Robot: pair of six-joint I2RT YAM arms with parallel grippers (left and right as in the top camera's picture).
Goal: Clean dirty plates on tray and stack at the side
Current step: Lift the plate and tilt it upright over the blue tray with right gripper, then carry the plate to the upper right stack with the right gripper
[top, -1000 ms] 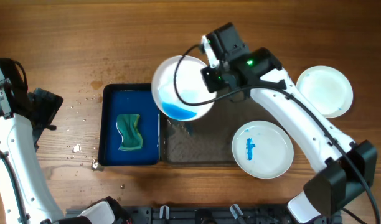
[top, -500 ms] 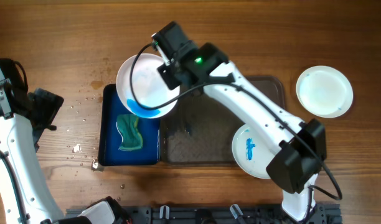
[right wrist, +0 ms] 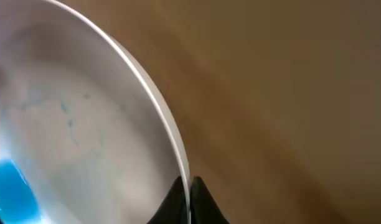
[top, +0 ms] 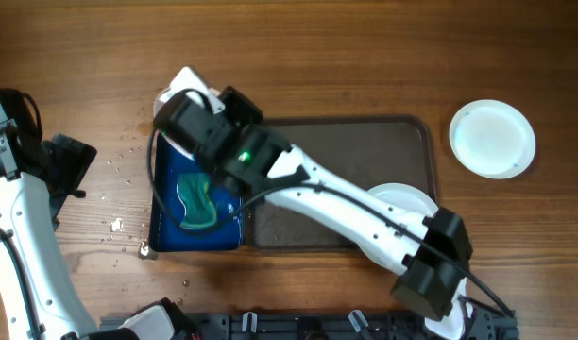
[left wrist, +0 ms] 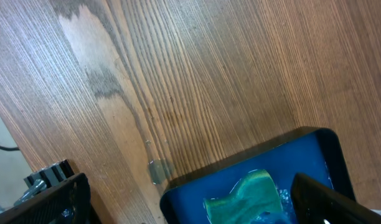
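Note:
My right gripper (top: 180, 99) is shut on the rim of a white dirty plate (top: 183, 77), held tilted on edge over the far end of the blue tray (top: 168, 170). In the right wrist view the jaws (right wrist: 189, 186) pinch the rim, and the plate's face (right wrist: 72, 137) shows faint blue smears and a blue pool at its lower left. A second plate (top: 409, 195) lies at the right end of the dark tray (top: 365, 151), mostly hidden under my right arm. A third white plate (top: 492, 139) rests on the table at the right. My left gripper (top: 70, 162) is open and empty.
The blue tray holds a green sponge (top: 196, 200), also seen in the left wrist view (left wrist: 249, 193) between my open left fingers (left wrist: 190, 204). Water drops (top: 117, 224) lie on the wooden table left of the blue tray (left wrist: 302, 149).
My right arm swung left with the plate, from above the dark tray to over the blue tray, tilting it on edge. The left arm has not moved.

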